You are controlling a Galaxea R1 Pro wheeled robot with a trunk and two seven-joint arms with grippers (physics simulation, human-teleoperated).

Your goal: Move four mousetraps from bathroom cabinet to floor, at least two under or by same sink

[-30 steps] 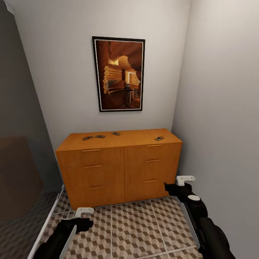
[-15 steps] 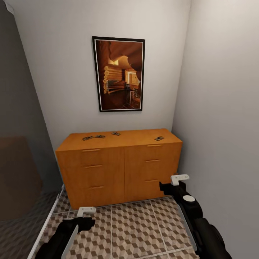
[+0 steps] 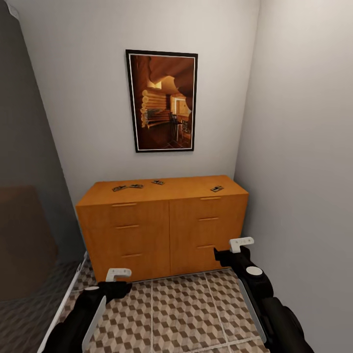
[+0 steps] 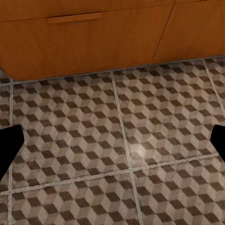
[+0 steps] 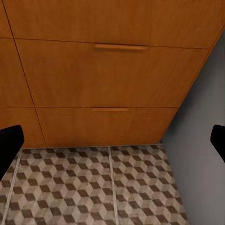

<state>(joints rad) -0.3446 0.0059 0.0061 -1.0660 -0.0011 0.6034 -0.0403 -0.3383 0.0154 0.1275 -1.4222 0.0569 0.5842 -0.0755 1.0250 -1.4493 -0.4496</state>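
The left gripper (image 3: 113, 282) hangs low over the bathroom floor (image 3: 186, 309), its dark fingers (image 4: 8, 144) spread wide at the two edges of the left wrist view with nothing between them but cube-patterned tile. The right gripper (image 3: 230, 250) is held higher, close in front of the lower right drawers of the cabinet (image 3: 162, 230); its fingers (image 5: 9, 140) are likewise parted and empty, framing two drawer fronts with slim bar handles (image 5: 120, 47) and a strip of tile beside the grey right wall (image 3: 304, 171). The four mousetraps lie on the cabinet's flat top: two (image 3: 118, 188) (image 3: 136, 186) side by side near its left end, one (image 3: 158, 182) toward the middle rear, and one (image 3: 217, 188) near the right front edge. Above the cabinet a framed picture (image 3: 162, 100) of a log interior hangs on the back wall.
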